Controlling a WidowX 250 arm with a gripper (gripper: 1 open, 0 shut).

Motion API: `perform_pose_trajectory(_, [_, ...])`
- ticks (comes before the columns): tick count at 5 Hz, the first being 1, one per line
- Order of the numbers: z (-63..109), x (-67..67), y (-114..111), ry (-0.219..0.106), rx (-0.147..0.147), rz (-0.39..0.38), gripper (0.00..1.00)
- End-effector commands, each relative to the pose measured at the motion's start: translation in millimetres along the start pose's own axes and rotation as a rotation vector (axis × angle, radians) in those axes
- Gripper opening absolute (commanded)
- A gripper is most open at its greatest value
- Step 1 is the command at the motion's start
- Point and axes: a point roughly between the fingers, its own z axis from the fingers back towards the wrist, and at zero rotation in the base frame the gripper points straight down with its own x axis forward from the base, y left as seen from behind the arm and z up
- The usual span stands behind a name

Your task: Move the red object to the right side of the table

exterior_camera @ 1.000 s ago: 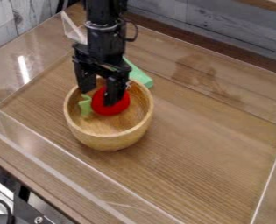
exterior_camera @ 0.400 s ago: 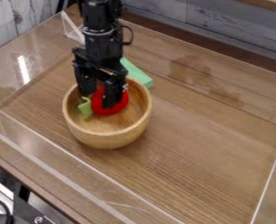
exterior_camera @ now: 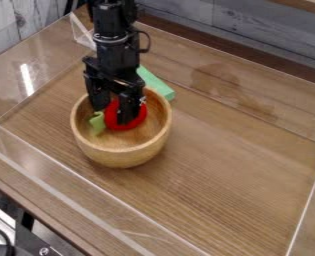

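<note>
Your black robot arm's gripper (exterior_camera: 116,108) is pointing straight down into the round light-wood bowl (exterior_camera: 122,148), which is sitting on the left-centre part of the brown wood-grain counter (exterior_camera: 240,150). The fingers (exterior_camera: 96,100) are down at the small round red toy fruit (exterior_camera: 126,120); whether they are gripping it you cannot tell from this angle.

The red toy fruit is lying inside the bowl, toward its far side, with a pale green leafy bit (exterior_camera: 98,122) showing at its left, close to the left finger.

Things crowding you:
- The bowl's rim is ringing the fruit on every side, and the fingers are reaching down inside that rim.
- A flat green rectangular block (exterior_camera: 159,90) is lying on the counter just behind the bowl, partly hidden by the arm, touching or nearly touching the bowl's far edge.

The low clear acrylic walls (exterior_camera: 311,210) are edging the counter along the near, left and right sides. The right half of the counter is showing only bare wood grain and glare from overhead light. A grey plank-patterned backdrop (exterior_camera: 253,25) is running behind the far edge.
</note>
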Motion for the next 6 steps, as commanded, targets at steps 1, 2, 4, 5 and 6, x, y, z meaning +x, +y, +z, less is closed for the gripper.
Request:
perform_pose_trajectory(1, [6.7,4.8,6.4,-0.042,0.009,0.008,1.0])
perform_pose_trajectory(2, [5.8,5.8,5.9,-0.051,0.003,0.003,1.0])
perform_pose_trajectory(4, [2.1,6.8,3.9,-0.062,-0.012,-0.006,1.0])
perform_pose_trajectory(5, [-1.2,7.5,4.0,-0.058,-0.012,-0.003,0.0])
perform_pose_trajectory(6, [6.6,8.8,1.4,-0.07,-0.012,0.005,0.0])
